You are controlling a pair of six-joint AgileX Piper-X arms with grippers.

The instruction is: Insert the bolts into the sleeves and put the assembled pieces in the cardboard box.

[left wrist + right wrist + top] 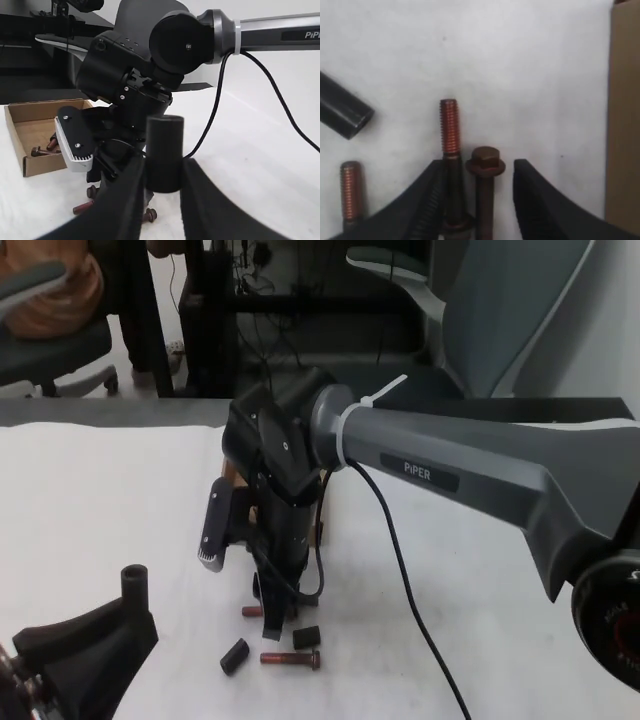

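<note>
My left gripper [163,172] is shut on an upright black sleeve [165,145]; in the high view this gripper [132,602] sits at the bench's near left. My right gripper [479,165] points down at the bench, open, with two brown bolts lying between its fingers: one threaded end first [449,131], one head first [485,164]. A third bolt [351,190] and a black sleeve [340,112] lie just outside the fingers. In the high view the right gripper [270,615] stands over a bolt [252,611], close to another bolt [290,658] and two loose sleeves [235,655] [306,637].
The cardboard box [20,112] stands behind the right arm and holds a few brown pieces [42,148]; its wall [625,115] is close beside my right gripper. The right arm's cable [405,580] trails over the white bench. Office chairs stand beyond the far edge.
</note>
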